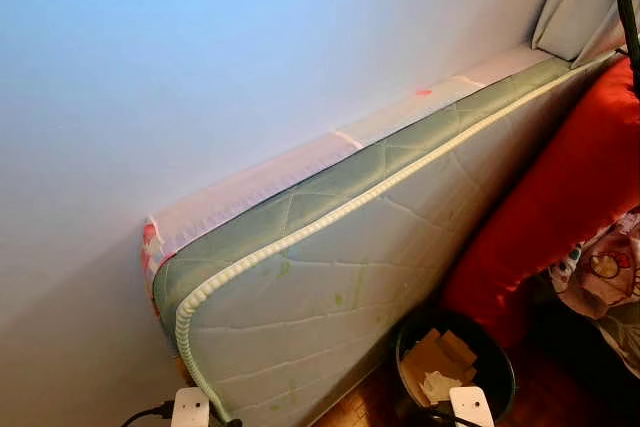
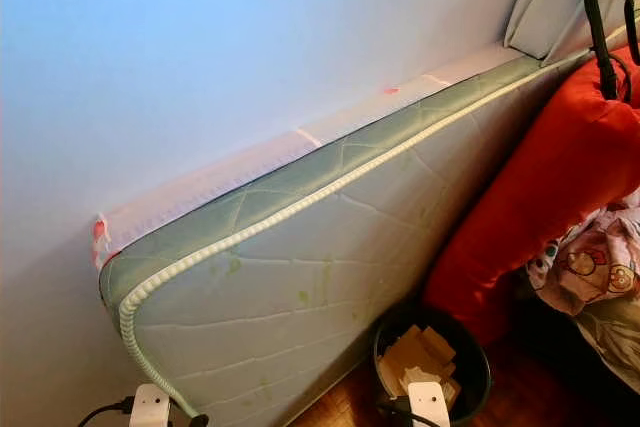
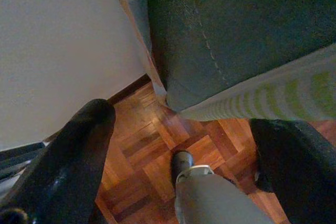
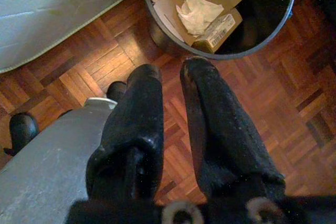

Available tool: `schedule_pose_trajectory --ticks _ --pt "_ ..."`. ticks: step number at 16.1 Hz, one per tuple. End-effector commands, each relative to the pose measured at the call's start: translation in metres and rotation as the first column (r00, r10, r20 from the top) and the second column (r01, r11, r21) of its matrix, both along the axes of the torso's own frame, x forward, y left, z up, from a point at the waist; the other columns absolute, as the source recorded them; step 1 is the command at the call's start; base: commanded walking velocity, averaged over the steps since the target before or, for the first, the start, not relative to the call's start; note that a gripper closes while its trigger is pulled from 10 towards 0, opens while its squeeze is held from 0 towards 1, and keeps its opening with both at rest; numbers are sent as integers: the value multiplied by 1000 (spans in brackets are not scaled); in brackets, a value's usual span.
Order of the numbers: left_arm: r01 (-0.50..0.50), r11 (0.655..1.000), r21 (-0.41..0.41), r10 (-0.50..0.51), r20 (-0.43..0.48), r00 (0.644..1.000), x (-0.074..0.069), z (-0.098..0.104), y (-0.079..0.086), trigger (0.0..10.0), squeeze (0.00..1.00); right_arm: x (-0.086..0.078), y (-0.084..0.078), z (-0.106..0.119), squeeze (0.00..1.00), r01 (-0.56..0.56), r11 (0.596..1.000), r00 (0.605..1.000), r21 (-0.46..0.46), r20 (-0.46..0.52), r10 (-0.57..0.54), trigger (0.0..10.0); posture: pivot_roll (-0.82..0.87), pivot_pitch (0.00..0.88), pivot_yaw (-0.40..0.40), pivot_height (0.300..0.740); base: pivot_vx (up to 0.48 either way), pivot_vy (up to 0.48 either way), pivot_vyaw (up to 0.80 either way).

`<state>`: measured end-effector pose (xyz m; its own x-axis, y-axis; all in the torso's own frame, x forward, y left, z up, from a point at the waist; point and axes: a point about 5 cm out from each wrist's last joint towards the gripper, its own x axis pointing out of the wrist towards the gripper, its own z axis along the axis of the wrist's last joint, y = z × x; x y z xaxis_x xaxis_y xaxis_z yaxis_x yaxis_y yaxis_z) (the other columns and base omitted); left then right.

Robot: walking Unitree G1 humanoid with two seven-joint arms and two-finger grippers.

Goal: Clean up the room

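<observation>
- Left eye view: a quilted mattress [image 1: 330, 277] stands on edge against the wall [image 1: 200, 67]. At its foot is a black bin [image 1: 455, 362] holding cardboard scraps [image 1: 437, 352] and crumpled paper. A red cushion [image 1: 560, 197] leans at the right edge, beside patterned cloth [image 1: 605, 272].
- Right eye view: the same scene. The bin looks light and rigid, best gripped by its rim; the scraps are light and floppy and would want a gentle pinch. Its bottom edge is cut off.
- Left wrist view: the left gripper [image 3: 178, 171] hangs over parquet floor [image 3: 152, 150] by the mattress corner, fingers spread wide, empty.
- Right wrist view: the right gripper [image 4: 170, 77] hovers just short of the bin's rim, fingers narrowly apart, holding nothing. The bin's depth is hidden in shadow.
</observation>
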<state>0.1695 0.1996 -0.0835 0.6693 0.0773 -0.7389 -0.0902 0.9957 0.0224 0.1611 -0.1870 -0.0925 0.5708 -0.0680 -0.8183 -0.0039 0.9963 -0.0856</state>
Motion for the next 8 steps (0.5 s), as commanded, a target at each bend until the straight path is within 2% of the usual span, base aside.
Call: schedule_pose_trajectory --ticks 1,3,8 --pt "58 993 104 -41 -160 986 6 5 36 10000 0 29 -22 14 0 211 963 977 167 -20 -211 10000 55 0 29 740 0 -315 -581" --pt "55 993 101 -39 -159 987 7 5 34 10000 0 29 -23 15 0 203 966 979 161 -16 -203 10000 54 0 27 740 0 -345 -531" --pt "61 995 83 -48 -154 987 12 3 16 10000 0 31 -24 16 0 221 962 975 160 4 -224 10000 52 0 26 740 0 -370 0"
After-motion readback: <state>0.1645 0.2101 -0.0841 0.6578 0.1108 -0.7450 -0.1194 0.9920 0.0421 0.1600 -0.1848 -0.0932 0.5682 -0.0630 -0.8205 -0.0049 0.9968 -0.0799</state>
